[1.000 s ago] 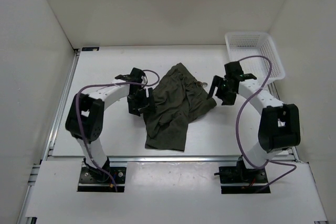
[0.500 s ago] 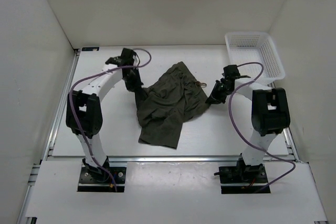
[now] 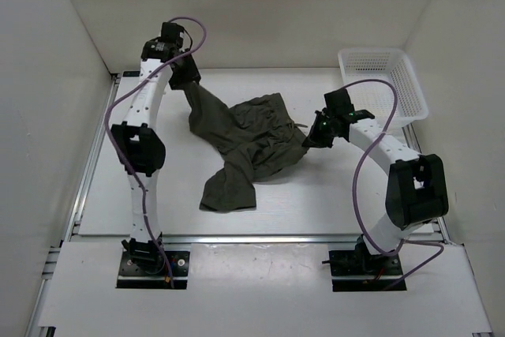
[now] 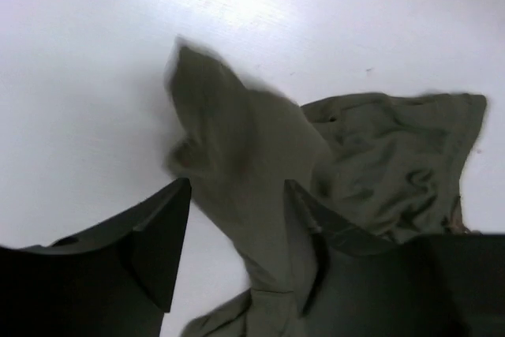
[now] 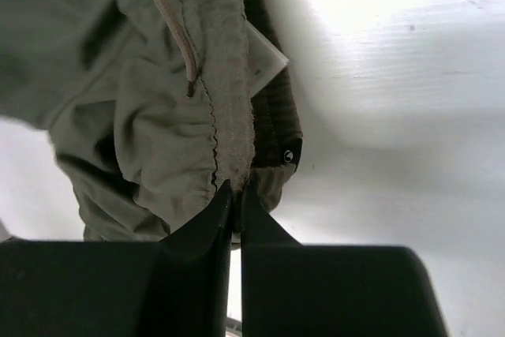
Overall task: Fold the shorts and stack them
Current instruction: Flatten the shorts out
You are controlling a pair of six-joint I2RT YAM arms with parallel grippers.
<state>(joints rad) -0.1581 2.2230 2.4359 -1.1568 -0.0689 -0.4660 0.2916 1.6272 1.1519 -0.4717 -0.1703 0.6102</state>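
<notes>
Left tool [image 4: 237, 250] is open above one end of the shorts [image 3: 252, 144], which trail below it. Right tool [image 5: 234, 199] pinches the waistband [image 5: 233, 116] at its tips. Best grip that end with the left tool, draw them apart evenly, then lower onto the table [image 3: 158, 195].

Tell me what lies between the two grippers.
The shorts span that stretch in the top view: the left gripper is open above one end, and the right gripper pinches the waistband.

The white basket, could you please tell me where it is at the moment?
In the top external view the white basket sits at the far right corner of the table, just beyond the right tool, which is clamped on the waistband of the shorts.
</notes>
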